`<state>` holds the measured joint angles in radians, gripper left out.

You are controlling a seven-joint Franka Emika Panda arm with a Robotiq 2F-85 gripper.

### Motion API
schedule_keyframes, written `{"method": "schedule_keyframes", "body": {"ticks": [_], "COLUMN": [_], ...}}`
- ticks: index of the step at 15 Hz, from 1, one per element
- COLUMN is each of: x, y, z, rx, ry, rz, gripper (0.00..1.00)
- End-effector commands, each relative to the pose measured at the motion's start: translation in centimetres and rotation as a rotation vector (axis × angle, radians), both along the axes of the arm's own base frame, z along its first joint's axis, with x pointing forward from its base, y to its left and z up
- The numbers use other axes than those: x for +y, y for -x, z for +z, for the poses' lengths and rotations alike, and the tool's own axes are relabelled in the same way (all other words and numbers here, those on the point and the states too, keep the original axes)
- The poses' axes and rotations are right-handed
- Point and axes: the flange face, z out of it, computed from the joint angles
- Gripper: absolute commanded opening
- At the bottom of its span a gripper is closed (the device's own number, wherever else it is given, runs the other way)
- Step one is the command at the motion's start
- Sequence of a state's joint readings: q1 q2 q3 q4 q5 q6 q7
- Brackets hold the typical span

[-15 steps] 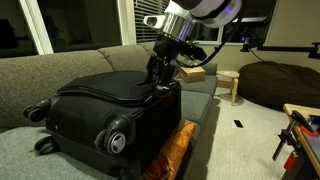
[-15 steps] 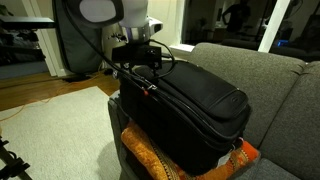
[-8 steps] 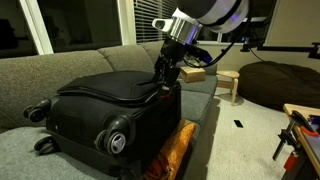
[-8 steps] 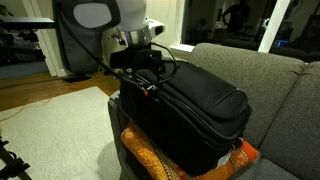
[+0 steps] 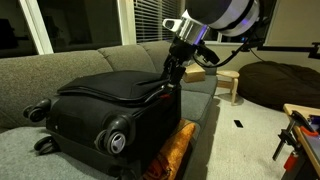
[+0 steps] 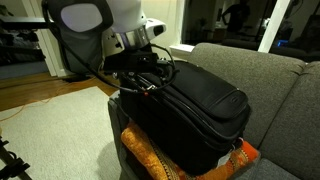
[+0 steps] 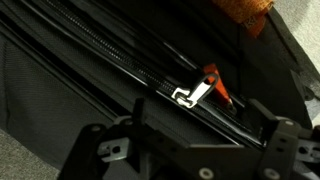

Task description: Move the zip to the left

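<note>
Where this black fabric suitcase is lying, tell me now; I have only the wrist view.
Observer: The black fabric wheeled suitcase lies flat on a grey sofa, wheels toward one end of the sofa.
Operator: Report how high the gripper is.
Observer: The gripper, open, hangs just above the suitcase's top edge at its end; I see no contact.
Operator: Say what is under that end.
Observer: An orange patterned cloth sticks out from beneath the suitcase there.
</note>
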<state>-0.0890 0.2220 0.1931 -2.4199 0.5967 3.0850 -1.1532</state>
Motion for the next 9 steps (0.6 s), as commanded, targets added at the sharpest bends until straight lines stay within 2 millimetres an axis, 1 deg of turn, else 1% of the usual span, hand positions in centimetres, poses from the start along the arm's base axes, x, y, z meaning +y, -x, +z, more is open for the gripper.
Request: {"method": "schedule_keyframes", "body": {"ticks": [1, 9], "x": [-0.1, 0.49], "y": [1.55, 1.11], "z": [0.37, 0.24], "rx": [-0.018, -0.043], "ry": [0.008, -0.003], "rz": [-0.062, -0.104], "gripper": [1.0, 1.0]}}
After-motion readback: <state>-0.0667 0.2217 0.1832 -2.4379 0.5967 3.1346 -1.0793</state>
